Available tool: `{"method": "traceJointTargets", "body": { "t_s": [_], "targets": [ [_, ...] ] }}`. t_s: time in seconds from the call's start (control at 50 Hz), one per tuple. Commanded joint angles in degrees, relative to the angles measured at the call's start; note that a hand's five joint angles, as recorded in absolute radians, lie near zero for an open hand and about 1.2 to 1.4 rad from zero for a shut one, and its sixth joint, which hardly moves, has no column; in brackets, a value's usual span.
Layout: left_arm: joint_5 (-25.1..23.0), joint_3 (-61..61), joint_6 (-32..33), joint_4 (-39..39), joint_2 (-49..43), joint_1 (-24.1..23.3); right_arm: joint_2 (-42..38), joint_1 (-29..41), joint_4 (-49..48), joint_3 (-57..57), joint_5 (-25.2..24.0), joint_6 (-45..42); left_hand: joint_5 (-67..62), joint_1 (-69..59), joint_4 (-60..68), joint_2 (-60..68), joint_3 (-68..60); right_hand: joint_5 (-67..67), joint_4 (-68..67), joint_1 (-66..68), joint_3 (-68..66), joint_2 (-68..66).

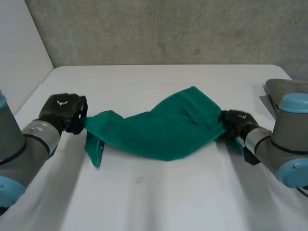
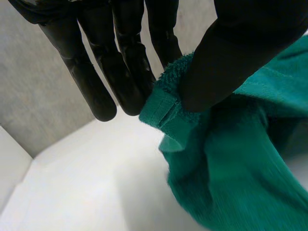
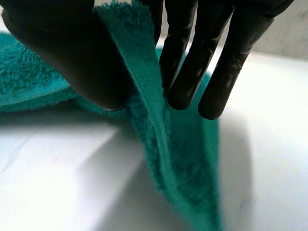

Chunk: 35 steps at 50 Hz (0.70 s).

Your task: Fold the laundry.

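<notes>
A green towel (image 1: 163, 127) sags from my raised left hand down to my right hand, low over the white table (image 1: 159, 197). My left hand (image 1: 65, 111) pinches the towel's left end; in the left wrist view the thumb (image 2: 240, 53) presses the hemmed edge of the towel (image 2: 231, 159) against the fingers (image 2: 120, 72). At the towel's right end my right hand (image 1: 237, 122) holds the edge, and in the right wrist view its thumb (image 3: 62, 53) clamps the towel (image 3: 139, 82) against the fingers (image 3: 192, 62). A short flap droops below the left grip.
A grey folded cloth (image 1: 284, 89) lies at the table's right edge behind my right arm. A concrete wall (image 1: 163, 29) stands behind the table. The left table edge runs close to my left arm.
</notes>
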<state>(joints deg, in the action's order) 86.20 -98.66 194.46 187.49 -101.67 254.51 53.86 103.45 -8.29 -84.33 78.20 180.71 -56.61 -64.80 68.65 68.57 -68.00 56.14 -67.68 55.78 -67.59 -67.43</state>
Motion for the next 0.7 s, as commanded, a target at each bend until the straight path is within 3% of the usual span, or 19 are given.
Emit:
{"method": "traceJointTargets", "body": {
  "t_s": [0.02, 0.12, 0.18, 0.22, 0.32, 0.46, 0.58, 0.7],
  "targets": [
    [-1.4, 7.0, 0.3, -6.5, 4.6, 1.8, 9.0, -0.7, -0.9, 2.2, -1.2, -2.6, -13.4, -15.2, 11.4, 11.4, -12.0, 13.9, -12.3, 24.2, -12.4, -12.6],
    [-2.3, 12.9, 0.6, -11.5, 8.4, 4.4, 20.0, -2.3, 7.0, 5.5, -5.3, -11.8, -13.4, -15.2, 11.4, 11.4, -12.0, 13.9, -12.3, 24.2, -12.4, -12.6],
    [-3.6, 15.9, 1.4, -14.5, 10.9, 5.4, 25.8, -4.9, 17.8, 9.5, -7.7, -22.6, -13.4, -15.2, 11.4, 11.4, -12.0, 13.9, -12.3, 24.2, -12.4, -12.6],
    [-4.5, 16.7, 2.1, -15.8, 12.1, 5.8, 29.2, -6.0, 25.6, 12.2, -8.1, -31.3, -13.4, -15.2, 11.4, 11.4, -12.0, 13.9, -12.3, 24.2, -12.4, -12.6],
    [-7.5, 16.5, 8.1, -19.4, 16.4, 7.1, 32.3, -6.2, 38.1, 16.4, -7.2, -43.8, -13.4, -15.2, 11.4, 11.4, -12.0, 13.9, -12.3, 24.2, -12.4, -12.6],
    [-8.0, 12.4, 15.0, -20.2, 14.8, 6.8, 30.9, -6.0, 44.1, 18.0, -7.2, -46.3, -13.4, -15.2, 11.4, 11.4, -12.0, 13.9, -12.3, 24.2, -12.4, -12.6],
    [-7.4, 12.8, 17.2, -20.2, 3.0, 6.1, 21.5, -4.6, 45.9, 18.7, -5.9, -47.6, -13.4, -15.2, 11.4, 11.4, -12.0, 13.9, -12.3, 24.2, -12.4, -12.6],
    [-5.3, 20.0, 16.8, -20.0, -8.8, 4.7, 12.1, -1.3, 45.5, 23.4, -0.5, -50.3, -13.4, -15.2, 11.4, 11.4, -12.0, 13.9, -12.3, 24.2, -12.4, -12.6]
  ]
}}
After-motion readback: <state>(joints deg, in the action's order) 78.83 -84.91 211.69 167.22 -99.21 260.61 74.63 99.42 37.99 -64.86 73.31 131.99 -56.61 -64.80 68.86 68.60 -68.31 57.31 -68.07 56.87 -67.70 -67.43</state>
